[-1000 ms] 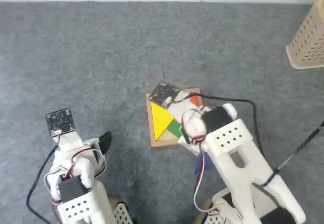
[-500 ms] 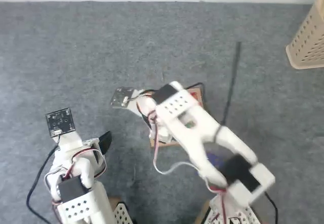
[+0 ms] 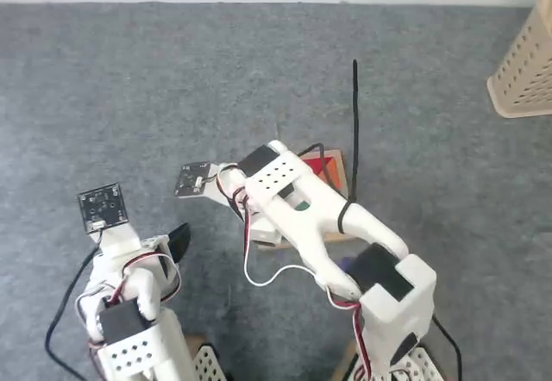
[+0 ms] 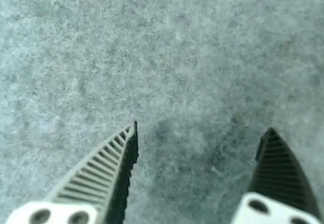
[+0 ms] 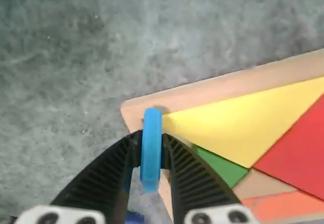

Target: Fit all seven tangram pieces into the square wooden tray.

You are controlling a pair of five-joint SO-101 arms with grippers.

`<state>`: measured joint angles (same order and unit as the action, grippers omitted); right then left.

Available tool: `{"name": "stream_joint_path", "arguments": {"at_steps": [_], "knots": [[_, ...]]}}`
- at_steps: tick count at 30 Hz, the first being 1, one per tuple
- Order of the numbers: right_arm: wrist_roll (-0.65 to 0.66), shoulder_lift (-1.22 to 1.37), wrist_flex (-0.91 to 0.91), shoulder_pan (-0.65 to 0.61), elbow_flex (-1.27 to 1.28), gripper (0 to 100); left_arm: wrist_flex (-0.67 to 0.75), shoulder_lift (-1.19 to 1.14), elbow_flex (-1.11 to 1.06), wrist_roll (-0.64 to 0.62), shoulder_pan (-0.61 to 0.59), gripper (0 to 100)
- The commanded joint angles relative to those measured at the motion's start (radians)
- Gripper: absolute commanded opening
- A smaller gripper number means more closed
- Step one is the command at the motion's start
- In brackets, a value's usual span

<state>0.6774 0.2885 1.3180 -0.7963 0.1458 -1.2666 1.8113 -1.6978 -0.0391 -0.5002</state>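
Risk first: your right tool [image 5: 151, 139] is clamped on the blue piece [image 5: 151, 155]. It holds that piece on edge at one corner of the wooden tray [image 5: 212, 89], touching the rim or just above it; I can't tell which. Lower it like that and the thin edge will likely catch on the rim or ride up on the tip of the yellow piece [image 5: 238, 127]. Either could knock the blue piece out onto the tabletop [image 5: 76, 57] or push the seated pieces out of line. A piece standing on edge won't lie flat by itself, so if you let go here it may topple inside or outside the tray. The grip is also narrow, and a twist against the rim could swivel the piece between the jaws.

Count: one tray. Four pieces show inside it: one yellow piece, one green piece [image 5: 220, 167], one red piece [image 5: 293, 155] and one orange piece [image 5: 283, 204]. A bare wooden patch [image 5: 263, 184] lies between the green and the orange. With the single blue piece in the tool, that makes five of seven; I can't place the other two.

You have two arms. Your left tool [image 4: 202, 128] hangs with its jaws apart, holding nothing, over bare grey tabletop and well apart from the tray. One slatted basket [image 3: 526, 62] stands at the far edge.
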Motion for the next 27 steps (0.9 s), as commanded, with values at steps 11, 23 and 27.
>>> {"name": "stream_joint_path", "arguments": {"at_steps": [11,23,27], "knots": [[0.087,0.038,-0.016,0.087,-0.055,0.6,0.002,0.012,0.013,0.002,0.002,35],[0.087,0.031,-0.008,0.076,-0.060,9.8,0.002,0.012,0.013,0.002,0.002,35],[0.087,-0.025,-0.007,0.077,-0.060,14.0,0.002,0.012,0.013,0.002,0.002,35]]}}
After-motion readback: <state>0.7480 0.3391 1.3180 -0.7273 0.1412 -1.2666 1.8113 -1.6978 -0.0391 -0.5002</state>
